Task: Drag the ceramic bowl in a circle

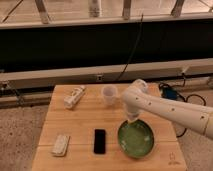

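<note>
On the right side of the wooden table (80,125), the green bowl (135,139) is near the front edge, and your gripper (132,120) is pressing shut at the bowl's back rim, though its tips are hiding behind the arm, so whether it is really holding the rim is not clear. If you are swinging wide, the bowl is risking a slide off the front edge. The black phone (100,141) is lying just beside it, and the small cup (109,95) is standing close behind, so either could get bumped.
</note>
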{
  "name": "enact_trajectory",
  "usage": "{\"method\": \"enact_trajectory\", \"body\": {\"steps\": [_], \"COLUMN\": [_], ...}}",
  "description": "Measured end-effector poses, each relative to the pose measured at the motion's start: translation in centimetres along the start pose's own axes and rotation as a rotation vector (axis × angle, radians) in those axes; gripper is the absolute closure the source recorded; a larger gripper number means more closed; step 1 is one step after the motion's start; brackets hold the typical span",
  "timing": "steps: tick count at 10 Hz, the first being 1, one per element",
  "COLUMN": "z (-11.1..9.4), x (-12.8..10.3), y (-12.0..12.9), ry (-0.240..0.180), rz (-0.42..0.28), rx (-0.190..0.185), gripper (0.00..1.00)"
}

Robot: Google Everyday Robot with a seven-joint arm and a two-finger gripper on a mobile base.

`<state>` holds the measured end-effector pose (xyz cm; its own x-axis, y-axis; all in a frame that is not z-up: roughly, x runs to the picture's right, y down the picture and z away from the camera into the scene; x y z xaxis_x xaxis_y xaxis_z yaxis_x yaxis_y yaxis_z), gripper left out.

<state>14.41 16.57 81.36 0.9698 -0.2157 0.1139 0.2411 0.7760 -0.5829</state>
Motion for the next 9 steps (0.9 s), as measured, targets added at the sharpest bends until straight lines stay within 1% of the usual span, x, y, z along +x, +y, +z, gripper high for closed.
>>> {"method": "enact_trajectory", "body": {"steps": [3, 6, 9], "z": [0.04, -0.07, -0.09], "x": [0.10, -0.08, 0.21], "y": [-0.29, -0.25, -0.12], "ry": [-0.001, 0.001, 0.004], "rz": [-0.003, -0.012, -0.014], "rx": [-0.001, 0.000, 0.000], "gripper": [0.98, 0.98, 0.98]}}
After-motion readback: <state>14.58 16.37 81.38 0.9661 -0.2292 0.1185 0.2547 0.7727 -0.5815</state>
